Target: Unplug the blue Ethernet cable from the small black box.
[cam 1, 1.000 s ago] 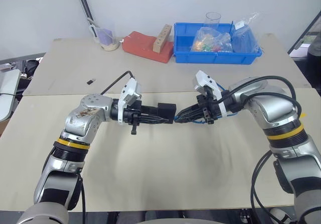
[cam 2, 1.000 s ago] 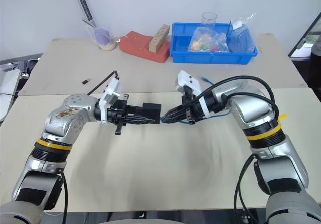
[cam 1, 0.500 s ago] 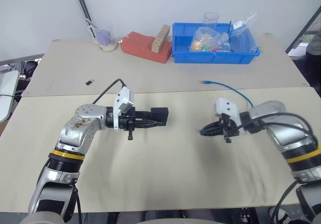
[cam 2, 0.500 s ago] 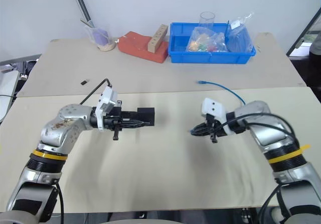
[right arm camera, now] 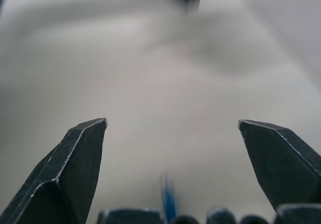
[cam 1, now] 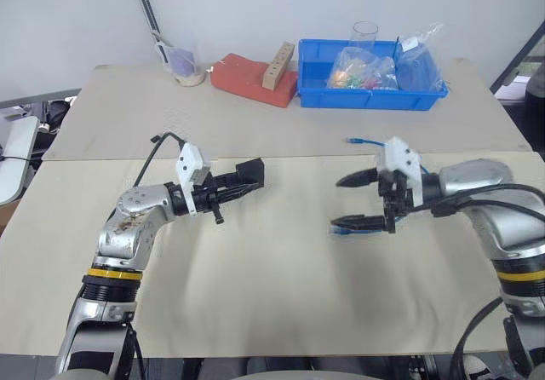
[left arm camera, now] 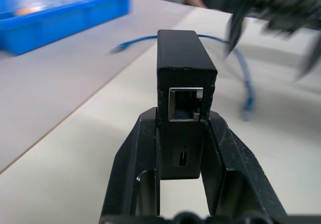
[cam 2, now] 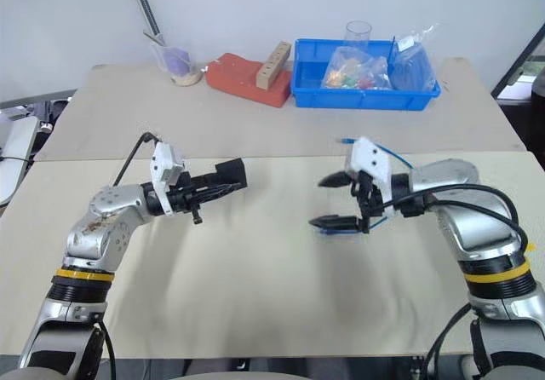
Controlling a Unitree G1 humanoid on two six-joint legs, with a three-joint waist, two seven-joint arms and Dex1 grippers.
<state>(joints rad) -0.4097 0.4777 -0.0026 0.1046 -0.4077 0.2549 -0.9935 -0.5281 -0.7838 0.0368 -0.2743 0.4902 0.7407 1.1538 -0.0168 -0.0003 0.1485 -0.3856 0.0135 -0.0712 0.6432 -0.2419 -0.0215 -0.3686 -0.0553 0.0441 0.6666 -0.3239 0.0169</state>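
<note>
The small black box (cam 1: 248, 174) is off the table, with my left gripper (cam 1: 241, 185) shut on its sides. In the left wrist view the box (left arm camera: 184, 58) shows its port empty, facing the camera. My right gripper (cam 1: 347, 201) stands open to the right of the box, well apart from it, with nothing between its fingers (right arm camera: 80, 158). The blue Ethernet cable (cam 1: 373, 145) lies on the table behind the right gripper. One of its ends (cam 1: 343, 232) shows just below the lower finger. I cannot tell whether that end rests on the table.
A large blue bin (cam 1: 370, 97) with bags and a clear cup stands at the back right. Beside it lie a red block (cam 1: 247, 79) with a wooden piece on it and a small cup (cam 1: 184, 66). A seam (cam 1: 289, 158) joins the two tables.
My right gripper has opened and let go of the blue cable's plug, which now sits below its lower finger. My left gripper has carried the box left and tilted it up.
</note>
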